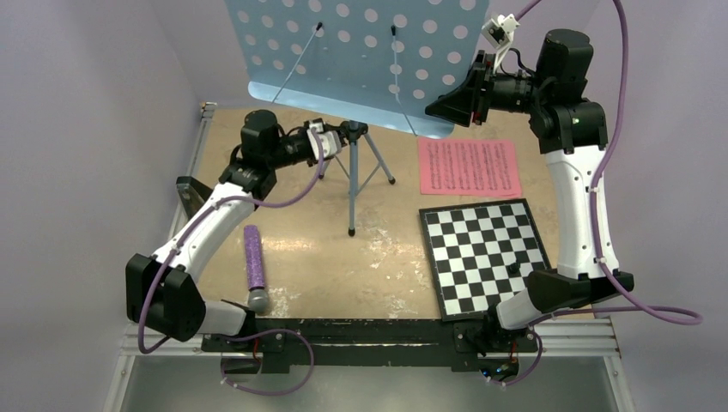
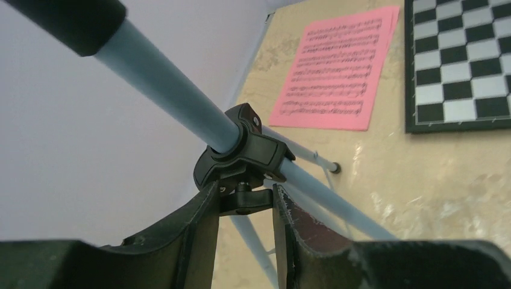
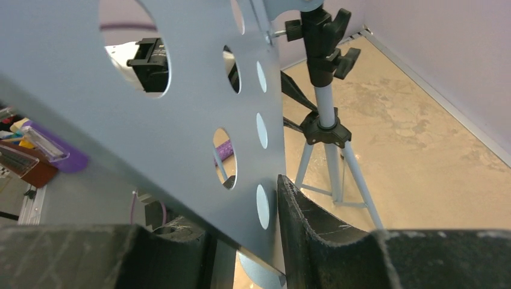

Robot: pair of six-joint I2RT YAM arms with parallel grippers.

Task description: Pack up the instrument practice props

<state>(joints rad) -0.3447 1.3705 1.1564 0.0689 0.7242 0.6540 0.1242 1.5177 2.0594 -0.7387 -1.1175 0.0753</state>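
Two grippers hold the music stand (image 1: 360,60), which stands upright on its tripod at the back centre of the table (image 1: 343,266). Left gripper (image 2: 244,208): jaws partly closed, one finger on each side of the small black knob (image 2: 244,198) beneath the pole's black collar, bearing on it. Right gripper (image 3: 262,223): jaws narrowly parted, pinching the perforated light-blue desk at its right edge, near the lower corner. The pink sheet-music page (image 1: 470,167) lies flat to the right of the tripod, just behind the checkered board (image 1: 485,253). The left wrist view shows its printed staves, but the notes are too small to read and no title or brand can be made out. The top view alone shows the purple microphone (image 1: 254,266) in full, lying near the left arm. The right wrist view alone shows the black clamp knobs (image 3: 325,36) at the head of the pole.
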